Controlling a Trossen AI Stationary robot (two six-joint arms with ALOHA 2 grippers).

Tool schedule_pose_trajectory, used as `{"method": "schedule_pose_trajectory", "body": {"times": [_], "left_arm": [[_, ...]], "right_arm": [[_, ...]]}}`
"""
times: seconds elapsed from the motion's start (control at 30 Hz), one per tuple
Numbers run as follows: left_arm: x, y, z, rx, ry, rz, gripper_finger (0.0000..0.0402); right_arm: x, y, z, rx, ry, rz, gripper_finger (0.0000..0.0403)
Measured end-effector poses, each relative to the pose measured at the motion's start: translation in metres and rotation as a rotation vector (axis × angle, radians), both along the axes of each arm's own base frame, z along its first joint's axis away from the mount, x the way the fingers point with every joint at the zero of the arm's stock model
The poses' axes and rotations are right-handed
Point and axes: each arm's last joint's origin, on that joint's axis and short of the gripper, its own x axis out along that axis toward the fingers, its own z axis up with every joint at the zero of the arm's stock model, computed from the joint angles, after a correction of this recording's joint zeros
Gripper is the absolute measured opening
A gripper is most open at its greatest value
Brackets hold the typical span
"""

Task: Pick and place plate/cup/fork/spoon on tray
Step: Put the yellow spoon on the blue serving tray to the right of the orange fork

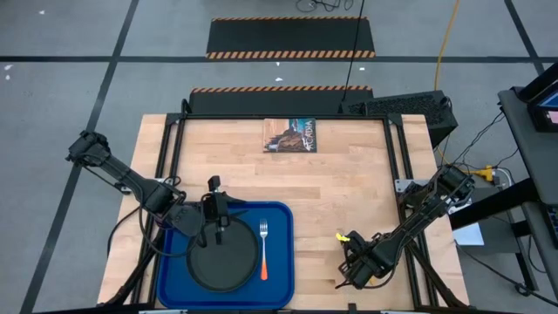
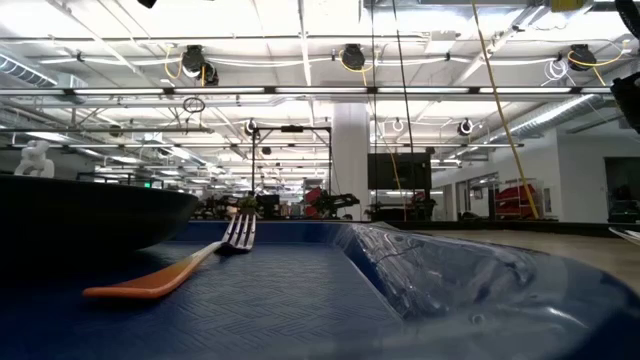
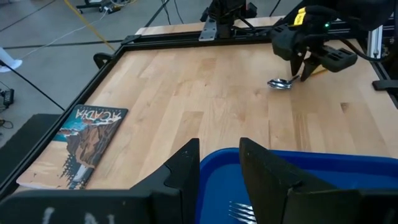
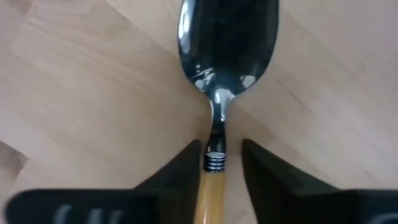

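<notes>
High view: tray point(image 1: 174, 283) sits at the table's point(image 1: 349, 192) near-left corner. Plate point(image 1: 222, 262) and fork point(image 1: 263, 253) already lie in it, fork alongside the plate on the side toward the table's middle. Left hand point(image 1: 214, 212) hovers over the tray's far rim. Right hand point(image 1: 353, 262) is low over bare wood near the near-right edge. A magazine point(image 1: 290, 135) lies at the far edge. No cup visible.

Low view: fork point(image 2: 185, 265) rests flat on the tray floor point(image 2: 300, 310); plate rim point(image 2: 90, 210) beside it.

Left wrist view: left hand point(image 3: 219, 168) fingers stand apart, holding nothing. Spoon point(image 3: 281, 83) lies on the table under the right hand point(image 3: 305, 65).

Right wrist view: right hand point(image 4: 217, 165) fingers straddle the spoon's point(image 4: 227, 50) neck, part open, not yet clamped.

Judgement: plate and fork done; spoon pick in progress; cup outstanding, unlocated.
</notes>
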Motion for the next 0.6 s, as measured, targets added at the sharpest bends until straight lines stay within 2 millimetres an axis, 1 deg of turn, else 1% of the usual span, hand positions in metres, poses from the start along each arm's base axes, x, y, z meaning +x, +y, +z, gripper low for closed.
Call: {"method": "schedule_pose_trajectory", "body": {"times": [0.13, 0.2, 0.27, 0.37, 0.47, 0.6], "left_arm": [[0.000, 0.000, 0.000, 0.001, 0.000, -0.001, 0.0118], [0.000, 0.000, 0.000, 0.001, 0.000, -0.001, 0.0118], [0.000, 0.000, 0.000, 0.001, 0.000, -0.001, 0.0118], [0.000, 0.000, 0.000, 0.001, 0.000, 0.000, 0.0118], [0.000, 0.000, 0.000, 0.001, 0.000, 0.000, 0.0118], [0.000, 0.000, 0.001, -0.003, -0.006, 0.000, 0.0118]], "right_arm": [[0.002, -0.003, 0.002, 0.005, -0.001, -0.011, 0.0042], [0.002, -0.004, 0.004, 0.003, -0.015, 0.002, 0.0019], [0.004, -0.005, 0.006, -0.020, -0.069, 0.006, 0.0015], [0.013, -0.005, 0.009, -0.064, -0.213, -0.013, 0.0027], [0.027, -0.006, 0.014, -0.080, -0.379, 0.002, 0.0030], [0.054, -0.003, 0.023, -0.052, -0.618, 0.065, 0.0017]]}}
